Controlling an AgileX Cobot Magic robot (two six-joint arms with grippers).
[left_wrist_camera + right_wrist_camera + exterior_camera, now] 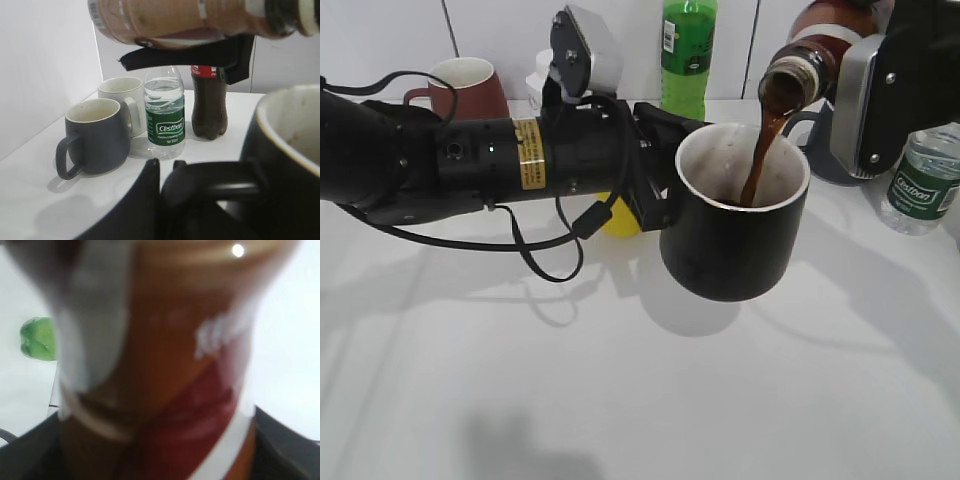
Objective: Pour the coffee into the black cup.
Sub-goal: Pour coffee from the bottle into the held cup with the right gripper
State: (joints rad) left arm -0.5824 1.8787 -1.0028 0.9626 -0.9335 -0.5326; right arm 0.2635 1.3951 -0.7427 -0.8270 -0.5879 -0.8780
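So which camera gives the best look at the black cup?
The exterior view: the whole black cup shows, coffee streaming in. The left wrist view catches only its rim and handle up close; the right wrist view shows none of it.

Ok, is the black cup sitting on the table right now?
No, the black cup hangs above the table, held at its handle by the left gripper.

Four mugs are in view: a black cup point(735, 250) held above the white table at centre, a maroon mug point(470, 90) at ten o'clock, and a dark grey mug point(97, 137) and a white mug point(120, 97) side by side in the left wrist view. There are four bottles: a coffee bottle point(810, 60) at one o'clock, a green soda bottle point(687, 50) at twelve, a water bottle point(923, 180) at three, and a dark cola bottle point(209, 102). One yellow paper cup point(620, 218) completes the tally.
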